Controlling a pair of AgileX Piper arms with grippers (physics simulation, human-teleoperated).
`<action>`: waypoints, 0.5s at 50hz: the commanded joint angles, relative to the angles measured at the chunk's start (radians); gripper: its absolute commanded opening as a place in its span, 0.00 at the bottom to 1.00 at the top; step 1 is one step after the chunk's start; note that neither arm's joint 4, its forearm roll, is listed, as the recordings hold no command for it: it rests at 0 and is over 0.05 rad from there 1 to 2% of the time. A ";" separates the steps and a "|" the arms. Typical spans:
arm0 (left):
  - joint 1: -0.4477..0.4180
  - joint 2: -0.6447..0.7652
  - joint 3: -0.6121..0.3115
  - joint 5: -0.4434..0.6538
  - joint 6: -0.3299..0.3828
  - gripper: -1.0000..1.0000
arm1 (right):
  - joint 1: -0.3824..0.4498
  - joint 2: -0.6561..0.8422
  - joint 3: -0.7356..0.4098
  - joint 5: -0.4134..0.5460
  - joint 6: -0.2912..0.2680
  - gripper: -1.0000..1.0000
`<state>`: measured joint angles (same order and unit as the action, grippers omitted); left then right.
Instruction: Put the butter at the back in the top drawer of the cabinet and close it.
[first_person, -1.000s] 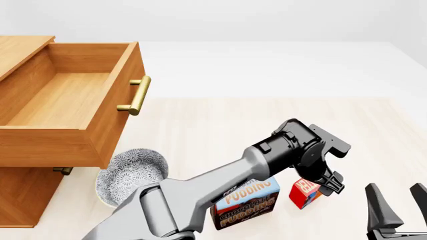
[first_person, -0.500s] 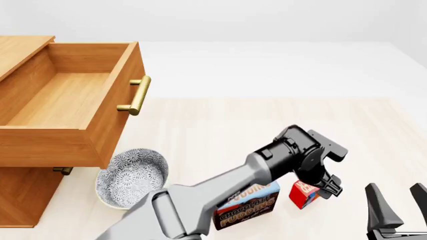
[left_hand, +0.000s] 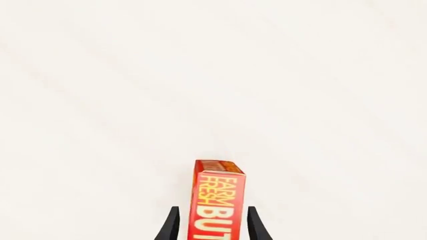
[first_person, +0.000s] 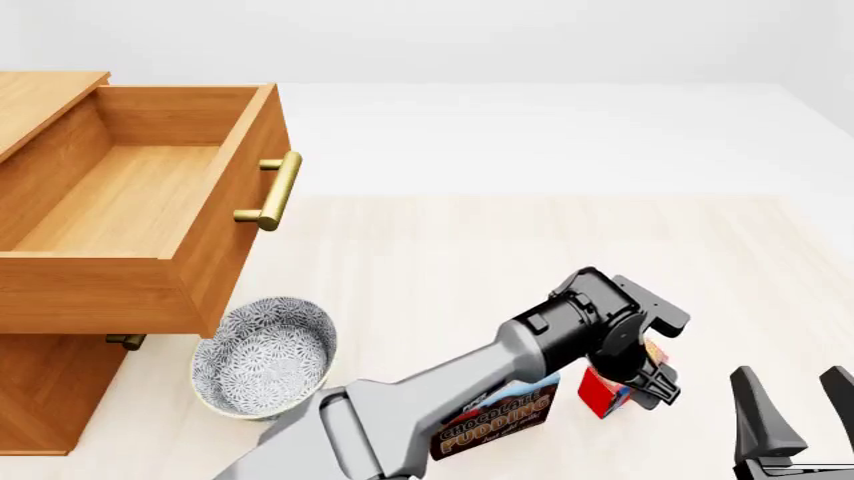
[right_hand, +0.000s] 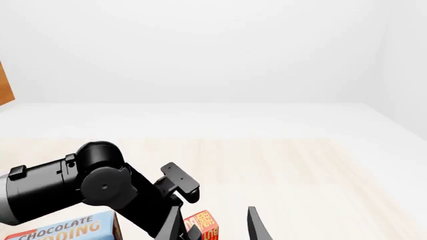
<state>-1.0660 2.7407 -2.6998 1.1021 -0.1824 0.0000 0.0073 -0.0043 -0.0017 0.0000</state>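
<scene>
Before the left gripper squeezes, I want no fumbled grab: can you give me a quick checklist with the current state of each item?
1. Butter between the left gripper's fingers: ok, one finger shows on each side in the left wrist view.
2. Fingers touching the box: cannot tell; thin gaps show on both sides.
3. Butter standing on the table: ok.
4. Pudding box clear of the grasp: ok, only the butter shows between the fingers in the left wrist view.
5. Top drawer open to receive: ok, pulled out, nothing seen inside.
6. Right gripper out of the way: ok, open, off to the butter's right.
</scene>
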 joint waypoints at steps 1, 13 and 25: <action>-0.004 0.003 0.025 -0.019 -0.008 1.00 | 0.000 0.000 0.000 0.000 0.000 1.00; -0.017 -0.049 0.111 -0.070 -0.013 0.00 | 0.000 0.000 0.000 0.000 0.000 1.00; -0.017 -0.147 0.182 -0.122 0.002 0.00 | 0.000 0.000 0.000 0.000 0.000 1.00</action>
<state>-1.0829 2.6709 -2.5714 1.0245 -0.2065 0.0000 0.0073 -0.0043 -0.0017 0.0000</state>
